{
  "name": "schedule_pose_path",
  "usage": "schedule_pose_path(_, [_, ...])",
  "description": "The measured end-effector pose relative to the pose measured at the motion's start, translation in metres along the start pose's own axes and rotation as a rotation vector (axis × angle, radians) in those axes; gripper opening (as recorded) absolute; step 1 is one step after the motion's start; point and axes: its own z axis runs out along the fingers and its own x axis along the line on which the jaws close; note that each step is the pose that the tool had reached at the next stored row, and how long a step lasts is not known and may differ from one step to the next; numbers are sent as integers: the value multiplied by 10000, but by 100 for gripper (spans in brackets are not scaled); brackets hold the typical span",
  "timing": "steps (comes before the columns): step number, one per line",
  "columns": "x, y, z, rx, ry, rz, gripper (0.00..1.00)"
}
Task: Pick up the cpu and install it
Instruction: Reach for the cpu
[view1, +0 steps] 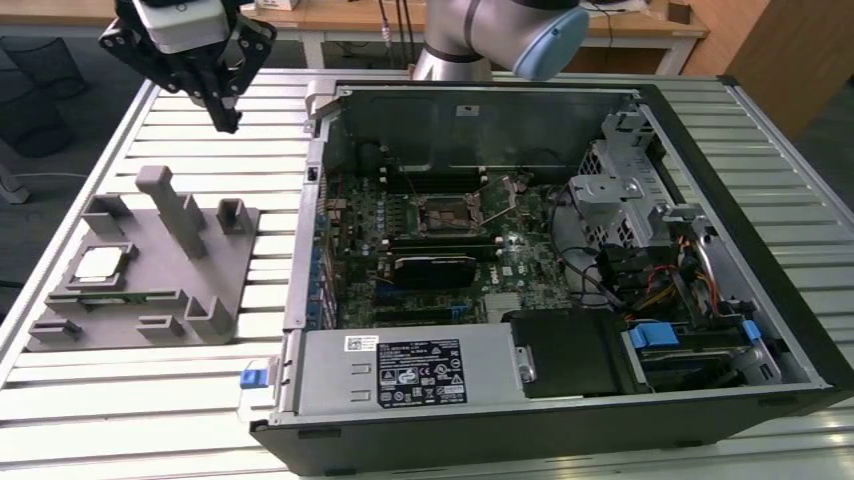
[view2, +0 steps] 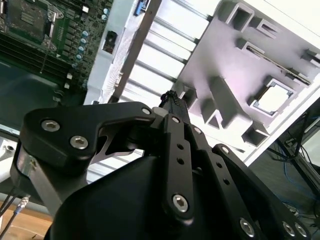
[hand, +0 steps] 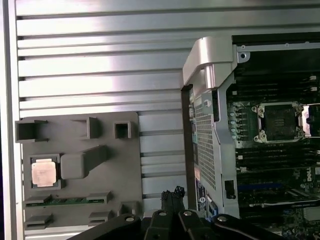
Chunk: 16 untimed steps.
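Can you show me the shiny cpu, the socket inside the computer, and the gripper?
cpu (view1: 100, 262), exterior view, its silver top.
socket (view1: 445, 210), exterior view, its dark middle.
gripper (view1: 224, 122), exterior view, between the jaws' tips.

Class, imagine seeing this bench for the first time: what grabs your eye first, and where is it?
The open computer case dominates the exterior view's right, its bare socket in the middle of the green board. On the exterior view's left a grey fixture holds the shiny cpu, and the black gripper hangs above the slatted table beyond it, fingers shut and empty.
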Motion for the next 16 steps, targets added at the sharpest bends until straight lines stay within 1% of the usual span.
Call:
schedule_pose_path(9, [254, -20, 15, 4, 1, 0, 11])
schedule_pose_path(13, [367, -30, 37, 7, 0, 1, 11])
schedule_pose_path(16, [434, -36, 62, 10, 0, 1, 11])
